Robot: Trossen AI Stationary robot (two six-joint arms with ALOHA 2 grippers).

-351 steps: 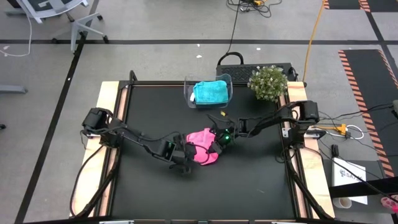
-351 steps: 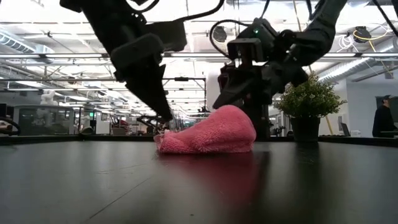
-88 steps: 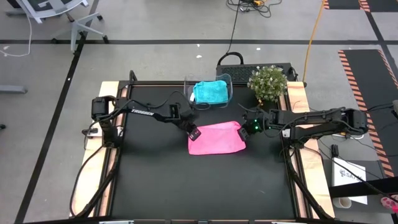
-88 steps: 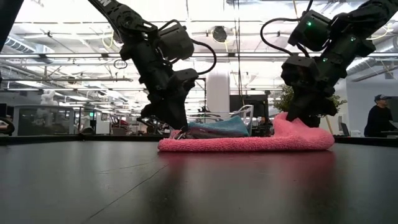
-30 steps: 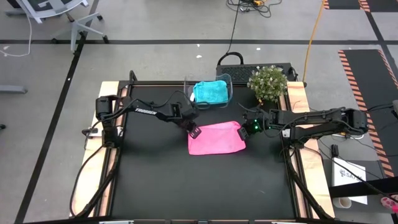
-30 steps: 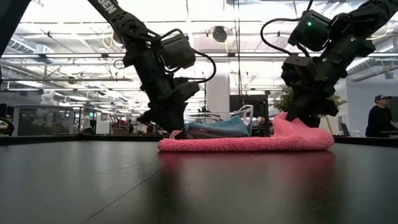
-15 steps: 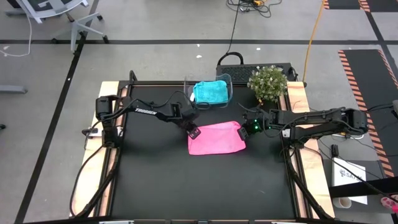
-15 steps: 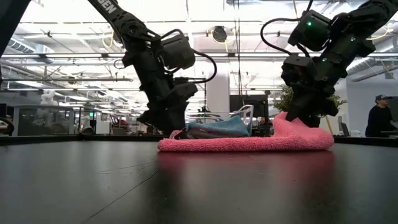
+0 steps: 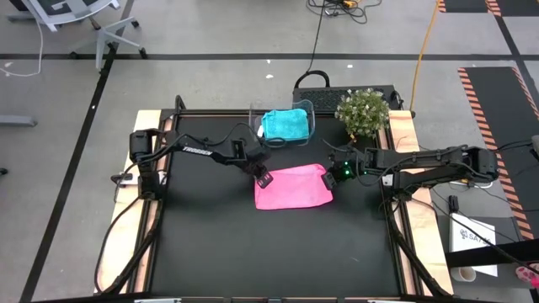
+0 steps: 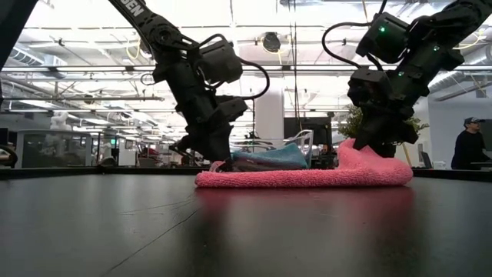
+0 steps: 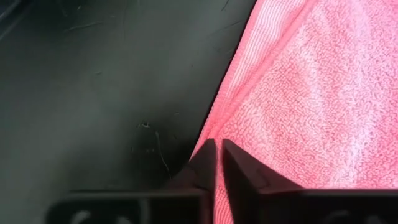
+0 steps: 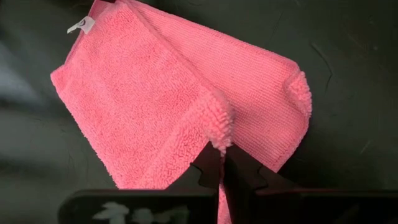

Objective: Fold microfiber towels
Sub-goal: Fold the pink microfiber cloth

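The bright pink towel lies folded on the black table, with a small white tag at one corner. My left gripper is down at its far left corner, shut on the edge. My right gripper is at its far right corner, shut on a raised corner. The teal towel sits folded in the clear bin at the table's far edge. The grey-white towel is out of view. My left gripper pinches the pink towel's left edge at the far left corner between its two fingers. It slants down from the table's left. The towel lies flat on the table there. My right gripper pinches the far right corner between its fingertips, slanting down from the table's right. That corner is pulled up off the table, while the rest of the towel rests flat.
A small potted plant stands at the far right corner of the table, just behind my right arm. A dark case sits behind the bin. Bare black tabletop stretches toward the near edge. A person stands far off in the room.
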